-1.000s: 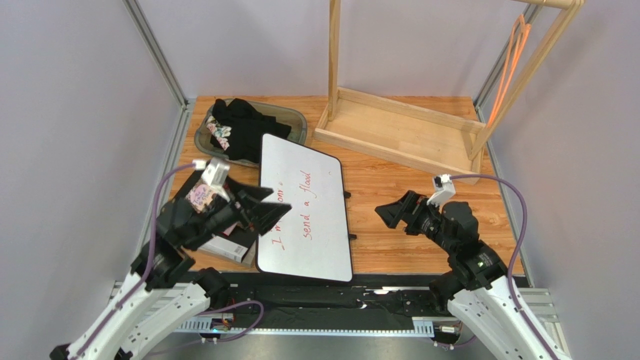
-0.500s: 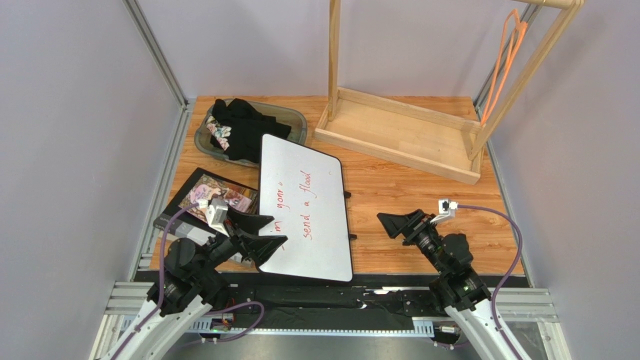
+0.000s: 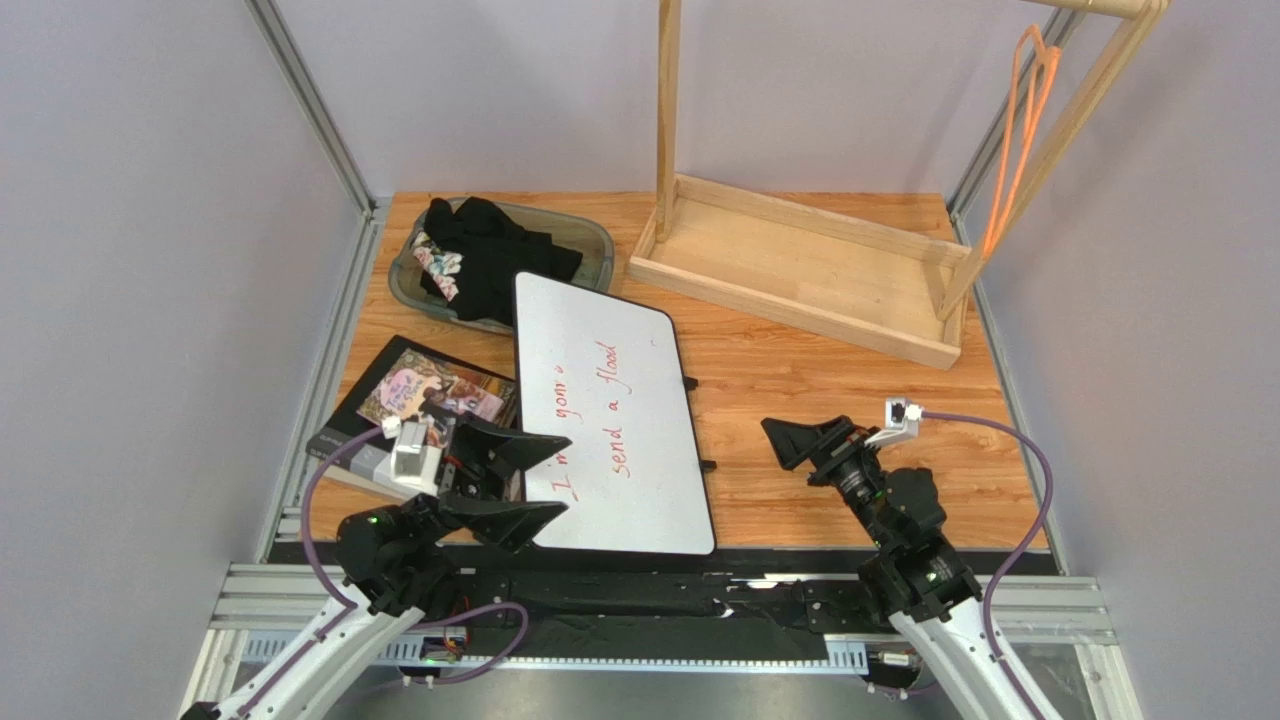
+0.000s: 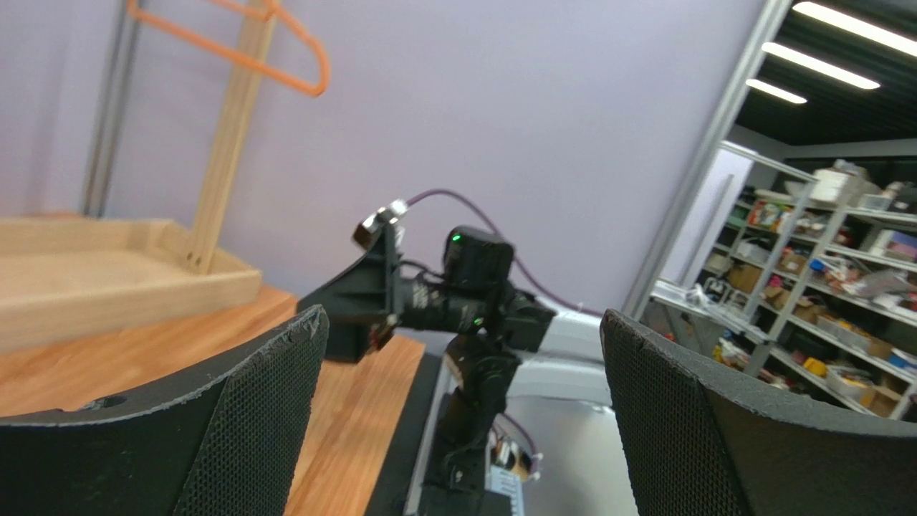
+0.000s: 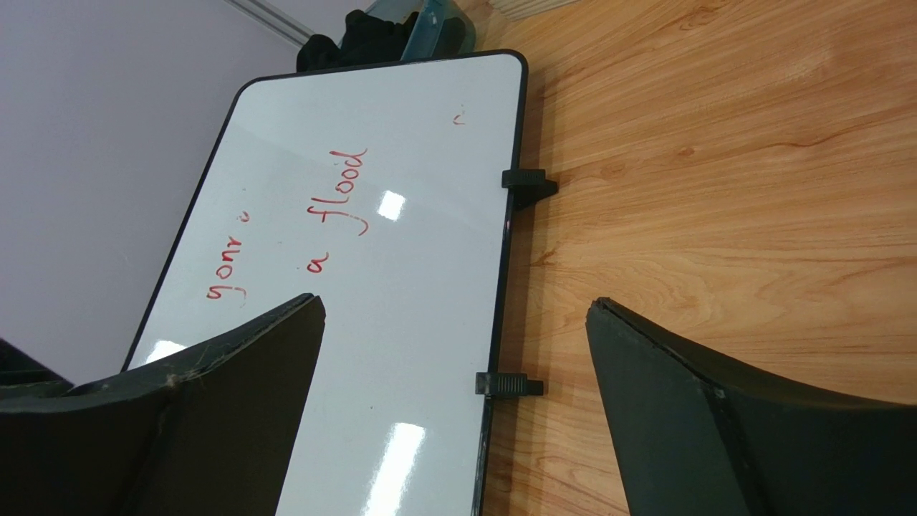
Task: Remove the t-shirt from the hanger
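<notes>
The black t-shirt [image 3: 484,252] with its floral print lies crumpled in a grey bin [image 3: 589,240] at the table's back left. It is off the hanger. The empty orange hanger [image 3: 1022,128] hangs from the rack's top bar at the far right. It also shows in the left wrist view [image 4: 231,48]. My left gripper [image 3: 559,477] is open and empty, high over the near-left edge of the whiteboard. In its wrist view the gripper [image 4: 463,430] points toward the right arm. My right gripper [image 3: 781,438] is open and empty above bare wood, as its wrist view [image 5: 452,409] shows.
A whiteboard [image 3: 609,420] with red writing lies in the middle of the table, and also shows in the right wrist view [image 5: 344,247]. A picture book [image 3: 394,402] lies at the left. The tall pale wooden rack [image 3: 796,263] stands at the back right.
The left arm has pulled back toward its base, the grippers staying open. The left gripper has dropped lower, uncovering the book. The whiteboard has shifted slightly.
</notes>
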Controlling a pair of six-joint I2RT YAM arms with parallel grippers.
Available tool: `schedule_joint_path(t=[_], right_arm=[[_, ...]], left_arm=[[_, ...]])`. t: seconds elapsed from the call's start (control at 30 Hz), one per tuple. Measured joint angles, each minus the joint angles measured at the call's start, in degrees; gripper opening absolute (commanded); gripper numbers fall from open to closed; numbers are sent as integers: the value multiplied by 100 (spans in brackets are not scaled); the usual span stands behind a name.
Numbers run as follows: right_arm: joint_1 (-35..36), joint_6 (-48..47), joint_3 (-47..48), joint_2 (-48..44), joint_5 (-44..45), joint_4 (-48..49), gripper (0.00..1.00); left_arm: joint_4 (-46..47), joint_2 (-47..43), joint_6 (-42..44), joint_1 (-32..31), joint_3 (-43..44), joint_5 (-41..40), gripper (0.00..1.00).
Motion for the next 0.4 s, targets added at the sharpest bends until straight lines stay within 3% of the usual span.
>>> schedule_joint_path(t=[0.2,0.4], right_arm=[[0,-63,-2,0,96,-9,100],[0,-61,-4,0,243,-42,100]], left_arm=[[1143,-2,-369,0,2,417,99],[1333,-2,-494,0,2,520,99]])
